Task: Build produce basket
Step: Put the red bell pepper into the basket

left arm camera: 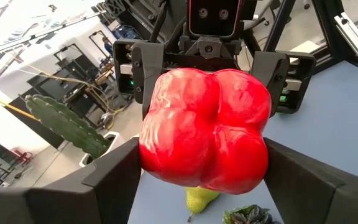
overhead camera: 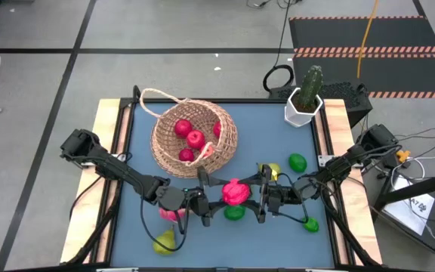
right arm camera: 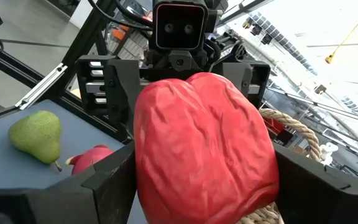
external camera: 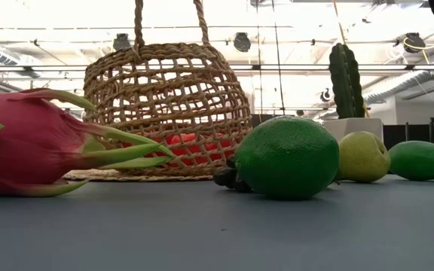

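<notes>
At table centre, near edge: red fruit (overhead camera: 235, 192) clamped between left gripper (overhead camera: 202, 200) and right gripper (overhead camera: 263, 198), both sets of jaws closed on it. Basket (overhead camera: 195, 138) at eleven o'clock, nearer the left arm.

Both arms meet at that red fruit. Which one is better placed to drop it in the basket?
Left, probably. The left gripper and right gripper flank the red fruit, but the basket lies toward the left arm's side.
</notes>
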You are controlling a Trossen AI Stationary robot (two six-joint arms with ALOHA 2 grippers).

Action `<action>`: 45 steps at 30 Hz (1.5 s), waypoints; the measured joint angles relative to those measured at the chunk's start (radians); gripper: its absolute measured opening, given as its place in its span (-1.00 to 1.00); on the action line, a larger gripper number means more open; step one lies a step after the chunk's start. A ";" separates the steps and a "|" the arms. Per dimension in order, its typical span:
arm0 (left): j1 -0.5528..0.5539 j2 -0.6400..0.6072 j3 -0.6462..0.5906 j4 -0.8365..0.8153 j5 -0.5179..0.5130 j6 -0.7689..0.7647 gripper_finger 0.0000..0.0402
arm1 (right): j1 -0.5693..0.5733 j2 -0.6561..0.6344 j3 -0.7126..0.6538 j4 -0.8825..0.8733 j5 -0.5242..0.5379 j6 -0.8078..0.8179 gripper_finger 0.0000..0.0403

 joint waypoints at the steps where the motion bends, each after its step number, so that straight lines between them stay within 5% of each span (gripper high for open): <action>1: 0.000 0.000 0.000 0.000 0.000 0.000 0.51 | 0.000 0.000 0.000 0.000 0.000 0.000 0.49; 6: 0.000 0.000 0.000 0.001 0.001 -0.005 0.52 | 0.000 0.000 0.000 0.003 -0.001 0.016 0.56; 13: -0.002 0.000 0.000 0.000 -0.002 -0.003 0.47 | 0.019 0.000 0.000 0.059 0.000 0.002 0.94; 25: -0.008 -0.015 0.003 0.021 -0.024 -0.045 0.47 | 0.091 -0.139 0.000 0.015 0.007 0.007 0.97; 34: -0.056 -0.188 0.027 -0.025 -0.142 -0.046 0.47 | 0.195 -0.284 0.001 -0.141 0.043 0.007 0.98; 45: -0.065 -0.466 0.028 -0.124 -0.249 -0.083 0.46 | 0.192 -0.309 0.001 -0.254 0.165 -0.015 0.98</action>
